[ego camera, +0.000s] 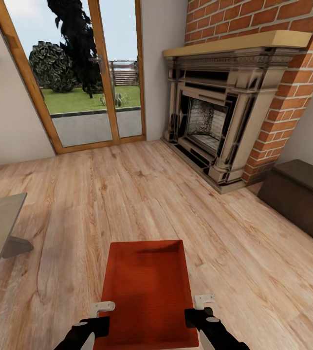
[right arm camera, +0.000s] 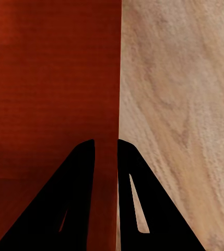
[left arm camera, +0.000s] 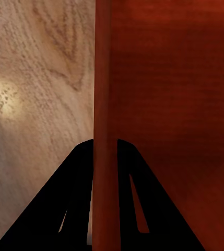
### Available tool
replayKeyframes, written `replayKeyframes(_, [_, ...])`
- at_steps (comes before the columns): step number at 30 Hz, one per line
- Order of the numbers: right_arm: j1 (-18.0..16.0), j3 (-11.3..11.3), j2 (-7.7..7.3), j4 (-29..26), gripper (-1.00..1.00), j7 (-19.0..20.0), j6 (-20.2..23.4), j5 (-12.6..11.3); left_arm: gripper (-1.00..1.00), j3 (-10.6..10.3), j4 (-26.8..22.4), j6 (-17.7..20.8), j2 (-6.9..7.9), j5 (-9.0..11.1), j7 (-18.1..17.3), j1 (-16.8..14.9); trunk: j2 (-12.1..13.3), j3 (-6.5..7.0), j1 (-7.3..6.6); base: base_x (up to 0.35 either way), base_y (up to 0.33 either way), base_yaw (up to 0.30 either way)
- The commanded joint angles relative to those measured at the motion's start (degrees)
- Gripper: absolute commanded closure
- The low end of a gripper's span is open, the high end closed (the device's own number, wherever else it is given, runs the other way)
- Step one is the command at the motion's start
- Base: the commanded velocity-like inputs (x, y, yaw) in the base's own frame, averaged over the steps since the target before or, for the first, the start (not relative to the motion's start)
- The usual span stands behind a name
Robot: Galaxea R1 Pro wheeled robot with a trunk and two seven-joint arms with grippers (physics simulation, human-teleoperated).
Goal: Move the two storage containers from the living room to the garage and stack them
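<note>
Left tool (ego camera: 99, 316) and right tool (ego camera: 198, 308) pinching side walls of storage container (ego camera: 149, 287), bottom centre of frame, above plank floor (ego camera: 127, 194). I judge bin stiff, light; thin smooth rims may slip.

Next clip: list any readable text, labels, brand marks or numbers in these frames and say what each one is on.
None: no view carries readable text.
Storage container: plain orange-red walls, no label; both grippers, left gripper and right gripper, are closed on its side walls.
Fireplace and brick surround: carved ornament only, no lettering.
Dark bench: blank.
Glass door: no sign.
</note>
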Motion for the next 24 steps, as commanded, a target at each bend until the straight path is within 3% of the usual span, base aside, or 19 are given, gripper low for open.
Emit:
replayKeyframes(1, [-0.02, 0.38, -0.07, -0.04, 1.00, -0.32, 0.27, -0.60, 1.00, -0.52, -0.17, 0.08, 0.09, 0.91, 0.67, -0.05, -0.02, -0.05, -0.01, 0.000, 0.000, 0.000])
replayKeyframes(24, [-0.02, 0.38, -0.07, -0.84, 1.00, -0.32, 0.27, -0.67, 1.00, -0.51, -0.17, 0.08, 0.10, 0.91, 0.70, -0.05, -0.02, -0.05, -0.01, 0.000, 0.000, 0.000])
